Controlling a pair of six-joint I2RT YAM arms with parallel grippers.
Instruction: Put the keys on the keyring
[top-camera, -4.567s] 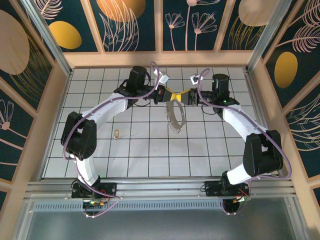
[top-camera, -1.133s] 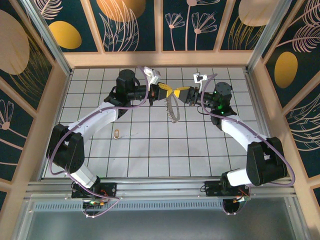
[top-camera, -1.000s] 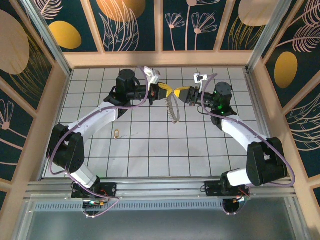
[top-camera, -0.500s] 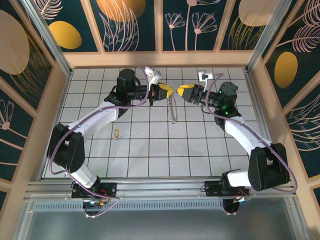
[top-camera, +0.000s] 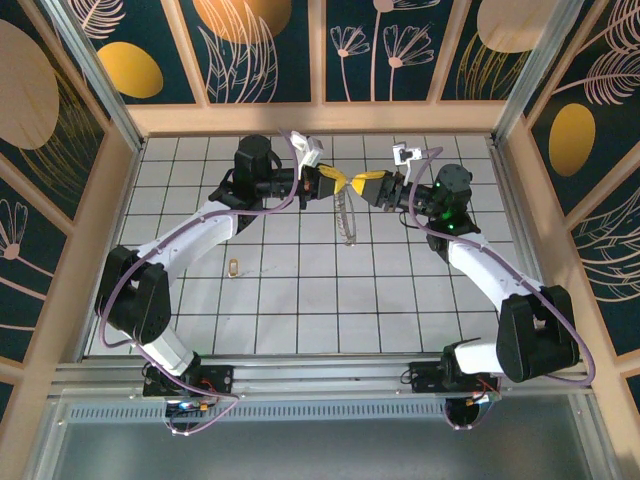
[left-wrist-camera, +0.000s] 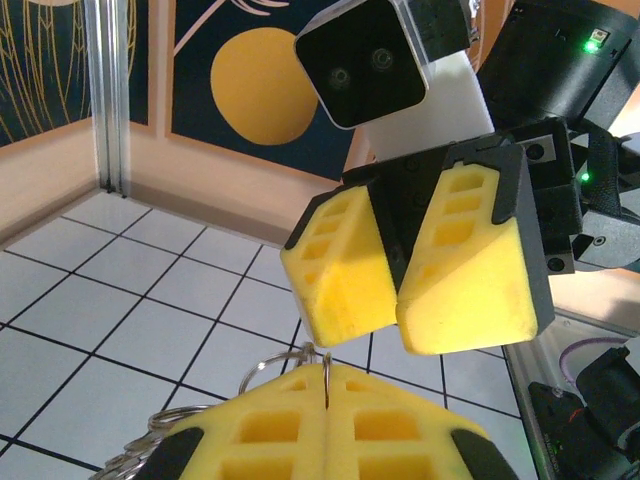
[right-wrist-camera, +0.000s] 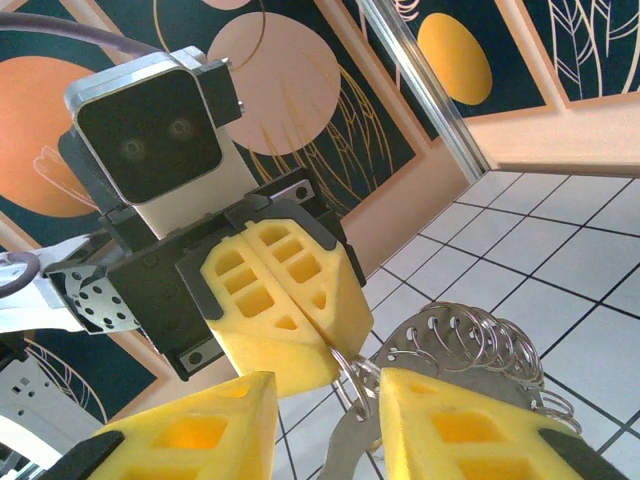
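White tiled tabletop (top-camera: 300, 320) w/ black grid, wood frame (top-camera: 320, 118), dark floral wall panels (top-camera: 275, 60), alu rail (top-camera: 320, 378)

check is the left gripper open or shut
Shut. In the right wrist view the left gripper has its yellow fingers pressed flat together, pinching the keyring wire at their tips.

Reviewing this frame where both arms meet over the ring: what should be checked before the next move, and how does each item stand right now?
1. Left gripper shut on the thin silvery rigid keyring: ok.
2. Right gripper clamped on the ring: not ok; its yellow fingers stand apart with the wire between them.
3. Tiny brass-gold key in a gripper: not ok; it lies on the white tiled floor, left of the ring and apart from both grippers.
4. Ring's coil pried open for a key: cannot tell.
5. Ring hanging clear of the floor: ok.
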